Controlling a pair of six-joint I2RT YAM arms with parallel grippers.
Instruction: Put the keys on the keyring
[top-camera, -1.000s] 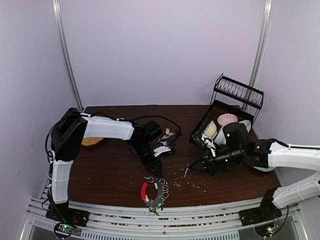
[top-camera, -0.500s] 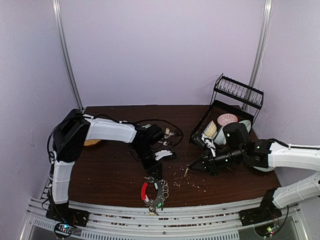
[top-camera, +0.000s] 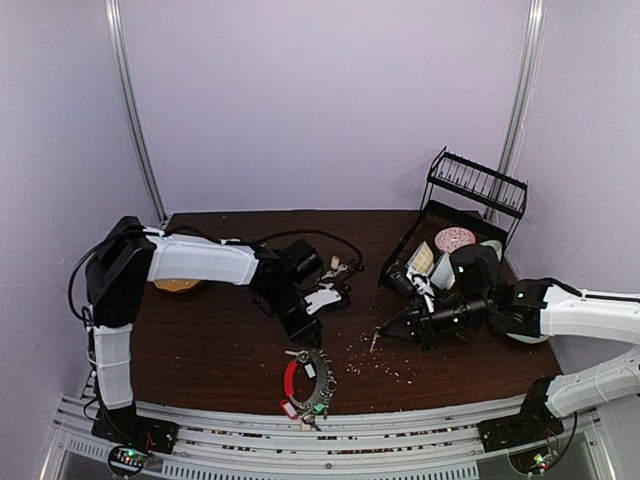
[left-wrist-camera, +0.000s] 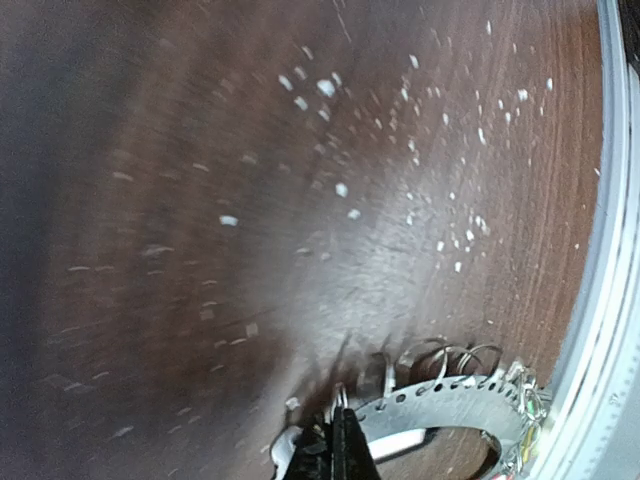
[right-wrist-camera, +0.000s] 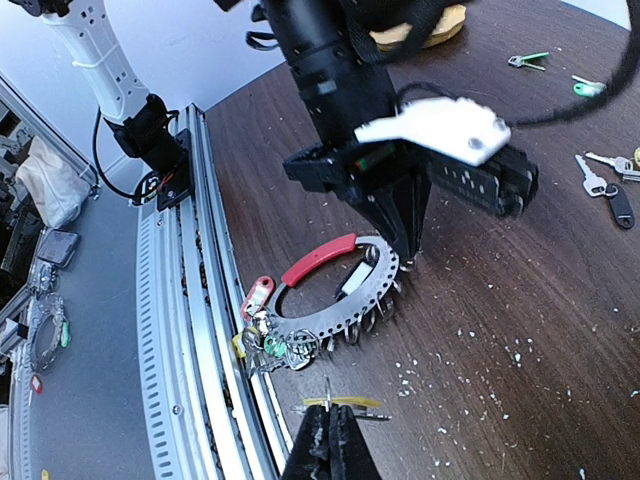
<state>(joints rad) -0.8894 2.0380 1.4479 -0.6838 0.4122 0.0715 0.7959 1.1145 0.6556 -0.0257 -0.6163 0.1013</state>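
The keyring (top-camera: 289, 378), a red arc joined to a perforated silver band hung with small rings and tagged keys, lies near the table's front edge. It also shows in the right wrist view (right-wrist-camera: 318, 260) and the left wrist view (left-wrist-camera: 455, 408). My left gripper (top-camera: 306, 343) points down at the keyring's far end. Its jaws are shut on a small wire ring there (left-wrist-camera: 340, 400). My right gripper (right-wrist-camera: 330, 428) is shut on a key with a yellow tag (right-wrist-camera: 352, 402). It holds the key just above the table, right of the keyring (top-camera: 373, 342).
Loose keys with green tags (right-wrist-camera: 527, 60) and a silver key (right-wrist-camera: 595, 180) lie at mid-table behind the left arm. A black dish rack (top-camera: 470, 185) with dishes stands at the back right. A tan object (top-camera: 183, 285) lies at the left. White crumbs litter the wood.
The left arm's shoulder and elbow have swung left while its gripper stayed at the keyring's far end. The keyring has shifted slightly. The right arm has hardly moved.
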